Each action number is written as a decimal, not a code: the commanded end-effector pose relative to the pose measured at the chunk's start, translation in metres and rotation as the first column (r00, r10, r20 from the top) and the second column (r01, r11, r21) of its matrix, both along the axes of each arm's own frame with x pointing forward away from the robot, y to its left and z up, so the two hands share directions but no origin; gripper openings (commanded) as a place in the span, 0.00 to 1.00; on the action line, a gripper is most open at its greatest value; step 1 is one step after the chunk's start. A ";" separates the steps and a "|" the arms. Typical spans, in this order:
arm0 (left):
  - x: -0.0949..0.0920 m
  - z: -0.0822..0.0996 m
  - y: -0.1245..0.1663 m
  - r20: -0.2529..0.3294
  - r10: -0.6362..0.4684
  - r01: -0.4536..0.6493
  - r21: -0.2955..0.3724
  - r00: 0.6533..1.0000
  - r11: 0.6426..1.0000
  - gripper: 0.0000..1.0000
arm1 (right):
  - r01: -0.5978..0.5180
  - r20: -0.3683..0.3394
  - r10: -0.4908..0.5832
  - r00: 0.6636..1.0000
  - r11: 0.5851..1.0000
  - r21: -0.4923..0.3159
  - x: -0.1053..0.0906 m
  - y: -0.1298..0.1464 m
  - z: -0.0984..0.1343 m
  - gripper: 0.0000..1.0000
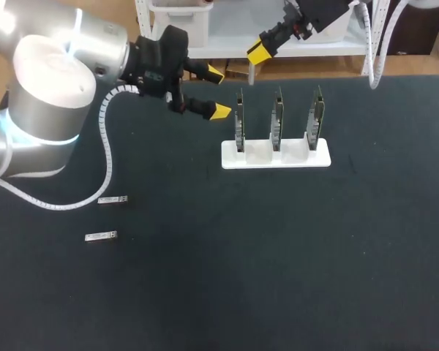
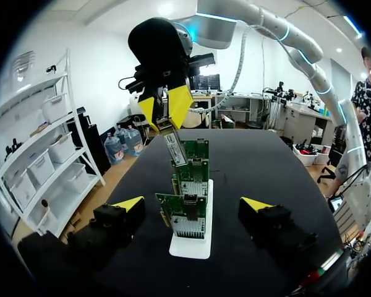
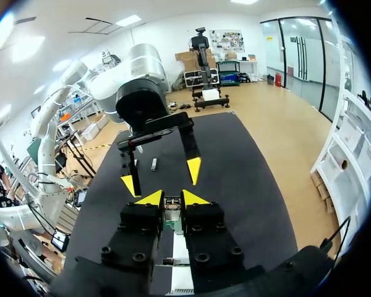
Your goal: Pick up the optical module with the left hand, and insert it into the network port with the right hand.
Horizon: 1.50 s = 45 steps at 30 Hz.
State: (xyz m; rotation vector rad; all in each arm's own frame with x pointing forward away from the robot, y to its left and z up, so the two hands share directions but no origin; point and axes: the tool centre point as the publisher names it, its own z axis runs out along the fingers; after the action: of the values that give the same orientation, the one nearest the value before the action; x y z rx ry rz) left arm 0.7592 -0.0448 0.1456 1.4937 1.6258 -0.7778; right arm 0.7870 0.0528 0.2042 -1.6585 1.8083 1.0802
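Head view: my left gripper [image 1: 218,93] hung open beside the rack [image 1: 275,156]; right gripper [image 3: 172,198] was clamped on a module [image 2: 175,145] near the cards [image 1: 276,117].

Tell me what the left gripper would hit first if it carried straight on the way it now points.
Most likely the nearest network card in the white stand, straight ahead of the open left gripper. The right gripper, shut on the optical module, sits beyond the cards, though depth is unclear.
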 end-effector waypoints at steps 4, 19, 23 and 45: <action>0.009 0.001 -0.002 0.014 -0.052 0.051 0.034 0.999 0.998 1.00 | 0.003 0.000 -0.003 1.000 1.000 0.002 -0.003 -0.002 0.000 0.00; 0.011 -0.004 0.003 -0.003 -0.061 0.061 0.055 0.998 0.997 1.00 | 0.000 -0.008 0.000 1.000 1.000 -0.006 -0.003 -0.004 -0.001 0.00; 0.010 -0.005 0.002 -0.005 -0.064 0.064 0.056 0.998 0.996 1.00 | -0.003 -0.007 0.002 1.000 1.000 -0.009 -0.002 -0.004 0.000 0.00; 0.009 -0.006 0.002 -0.007 -0.064 0.064 0.045 0.998 0.997 1.00 | 0.013 0.006 -0.013 1.000 1.000 -0.015 -0.003 -0.005 0.000 0.00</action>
State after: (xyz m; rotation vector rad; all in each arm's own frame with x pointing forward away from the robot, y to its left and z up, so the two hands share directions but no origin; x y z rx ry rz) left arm 0.7671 -0.0425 0.1397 1.5802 1.6167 -0.7846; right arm 0.7880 0.0483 0.2041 -1.6618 1.8261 1.0666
